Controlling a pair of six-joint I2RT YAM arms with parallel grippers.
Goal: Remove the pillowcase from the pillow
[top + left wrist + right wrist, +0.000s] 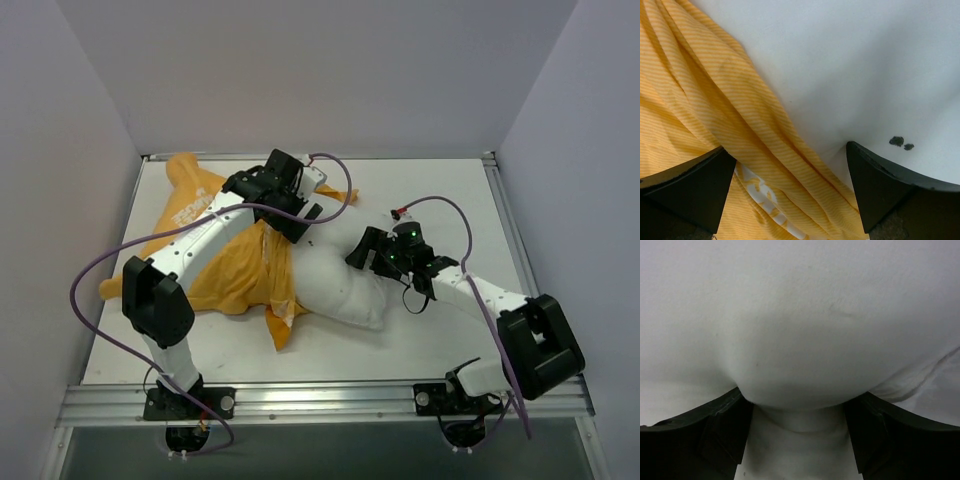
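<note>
The pillow [340, 280] lies in the middle of the tabletop [420, 345], and about half of it sticks out of the pillowcase [215, 265]. The bare white end points to 4 o'clock. The orange cloth is bunched up on the other half and spreads out toward 9 and 10 o'clock. The left arm [200, 235] reaches over the cloth to the spot where orange meets white. The left jaws are wide apart there. A fold of the cloth edge runs between them, but they are not pinching it. The right arm [470, 285] comes in from 4 o'clock. The right jaws are squeezed onto a fat bump of the pillow, and the stuffing bulges out in front of them. The pillow looks soft, puffy and light. It squashes when grabbed, so a big, deep bite should hold it best. The pillowcase looks thin, floppy and very light. It will not break, but it can slip out of a weak pinch or catch on the pillow's corners. I think the best place to take it is the open edge, right by the left jaws, with a few folds gathered at once. Then the cloth should go toward 9 o'clock while the pillow is held in place.
</note>
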